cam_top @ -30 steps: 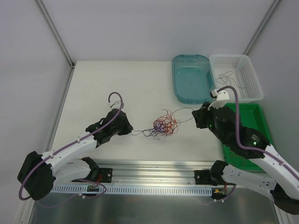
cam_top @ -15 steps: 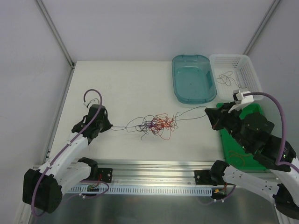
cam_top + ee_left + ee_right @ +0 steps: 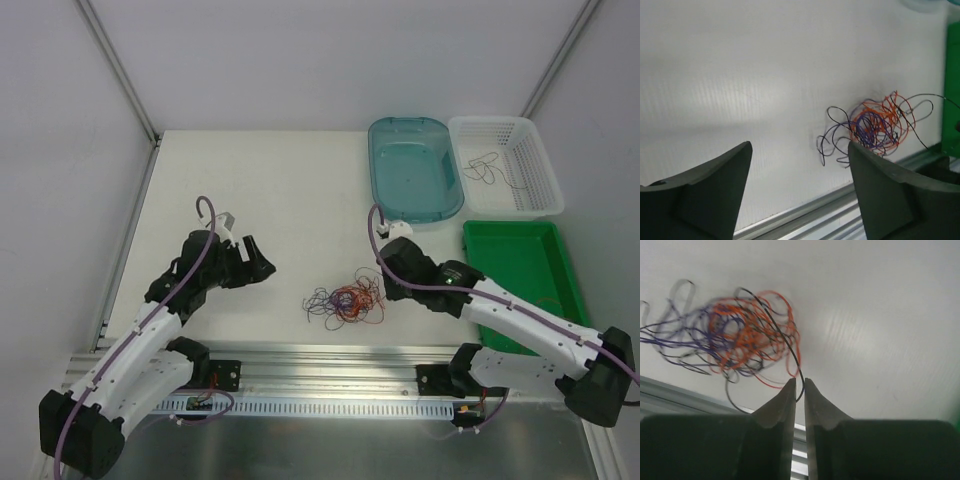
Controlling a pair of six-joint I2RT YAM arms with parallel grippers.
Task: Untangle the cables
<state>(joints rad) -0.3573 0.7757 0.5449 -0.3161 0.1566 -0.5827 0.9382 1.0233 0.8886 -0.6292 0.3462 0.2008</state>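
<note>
Cables (image 3: 345, 300) lie bunched, apparently knotted: orange, purple, black

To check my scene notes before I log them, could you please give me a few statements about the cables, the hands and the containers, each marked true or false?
1. The left hand is open and holds nothing. True.
2. The cables lie in the teal tray. False: the tangle lies on the table.
3. A black strand runs between the fingertips of the right hand, which stand almost together. True.
4. The white basket is empty. False: the white basket holds a few thin wires.
5. The green tray sits on the left arm's side. False: the green tray lies on the right arm's side.
</note>
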